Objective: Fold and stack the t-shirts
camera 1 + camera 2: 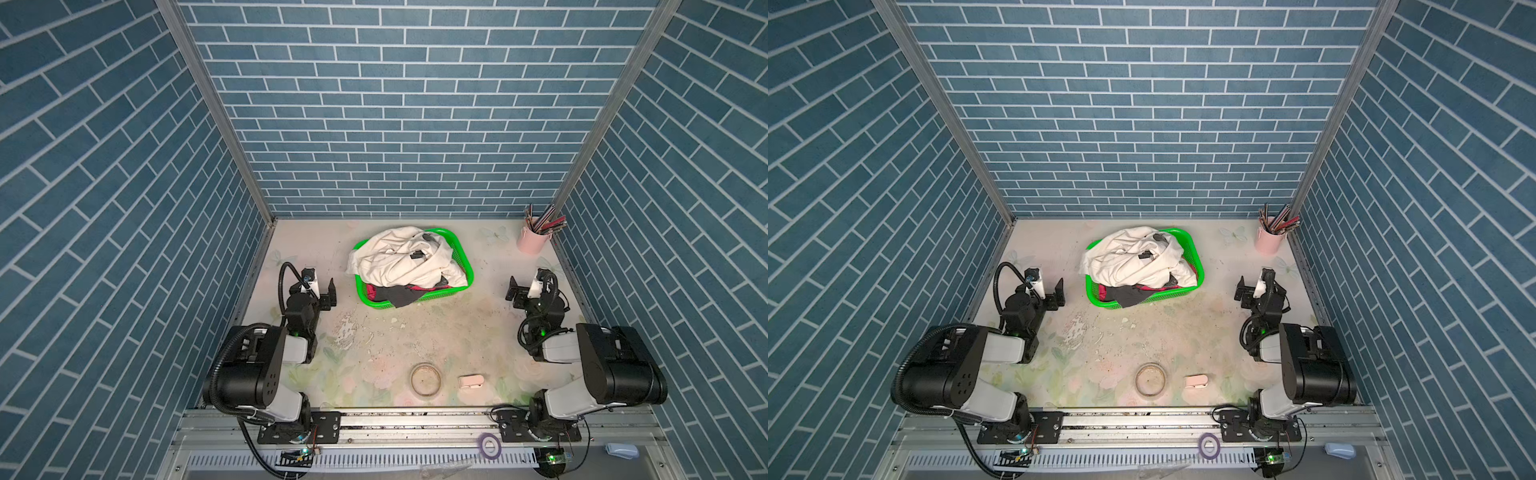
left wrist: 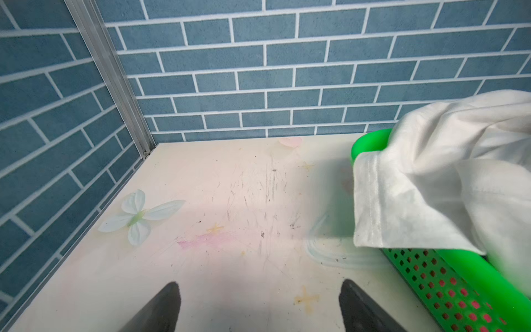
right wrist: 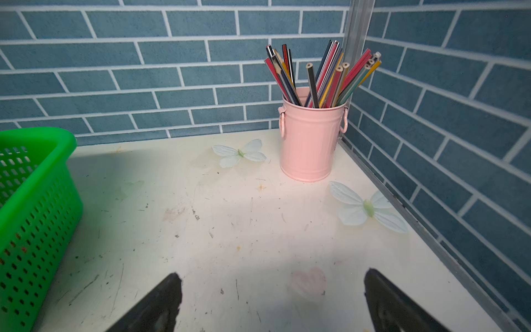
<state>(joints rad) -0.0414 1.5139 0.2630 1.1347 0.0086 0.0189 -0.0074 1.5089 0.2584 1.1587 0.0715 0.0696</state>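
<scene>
Seen from above, the back wall is 12 o'clock and the middle of the table point(image 1: 415, 332) is the centre of the dial.

Nearest, at 6 o'clock, a small purple roll point(image 1: 490, 445) lies on the front ledge. Just behind it a metal rail point(image 1: 415, 422) carries both arm bases. On the table's near edge a round metal ring point(image 1: 426, 380) lies flat at 6 o'clock. A small pink object point(image 1: 471, 381), too small to identify, lies near it at 5 o'clock.

Farther in, the left gripper point(image 2: 258, 283) hangs at about 9 o'clock. It is released, its two dark fingers spread wide above bare tabletop. The right gripper point(image 3: 273, 273) hangs at about 3 o'clock, likewise released with its fingers wide apart above the tabletop. Neither touches any cloth.

Between them and a little farther back, at 12 o'clock, stands a green mesh basket point(image 1: 440, 294). All the t-shirts sit crumpled inside it. The cream-white t-shirt point(image 1: 405, 257) is heaped on top and spills over the rim toward 10 o'clock, near the left gripper. Beneath it a sliver of the magenta t-shirt point(image 1: 422, 287) shows. The dark grey t-shirt point(image 1: 397, 296) droops over the basket's near rim.

Farthest, in the 1 o'clock corner, a pink cup point(image 1: 532, 243) stands upright, filled with pencils point(image 1: 544, 220).
</scene>
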